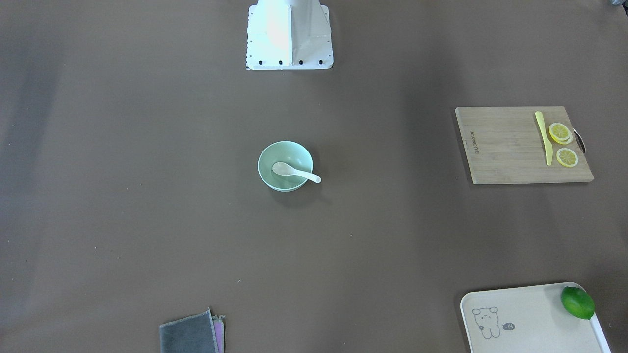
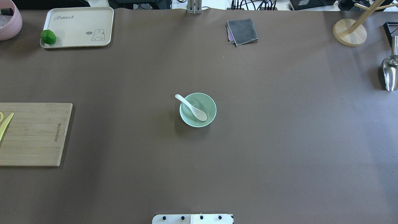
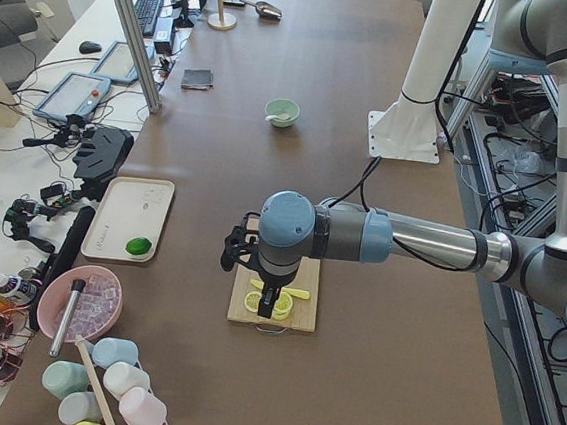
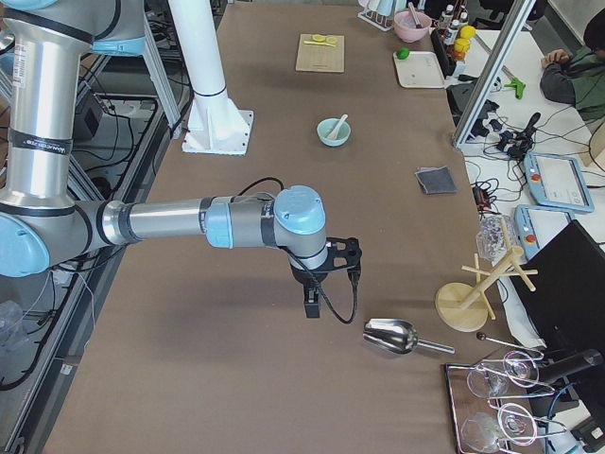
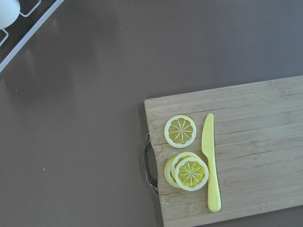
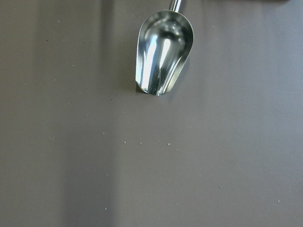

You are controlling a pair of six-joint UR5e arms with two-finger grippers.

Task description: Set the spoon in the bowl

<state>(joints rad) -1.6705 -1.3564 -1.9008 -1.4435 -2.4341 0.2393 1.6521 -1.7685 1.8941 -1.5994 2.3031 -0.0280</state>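
Note:
The pale mint-green bowl stands at the middle of the table, also in the overhead view. The white spoon lies in it, scoop inside, handle resting over the rim. Both grippers are far from it. My left gripper hangs over the wooden cutting board at the table's left end. My right gripper hangs over bare table near the metal scoop. Each shows only in a side view, so I cannot tell whether it is open or shut.
The cutting board carries a yellow plastic knife and lemon slices. A cream tray holds a lime. A grey cloth, a metal scoop and a wooden stand lie at the edges.

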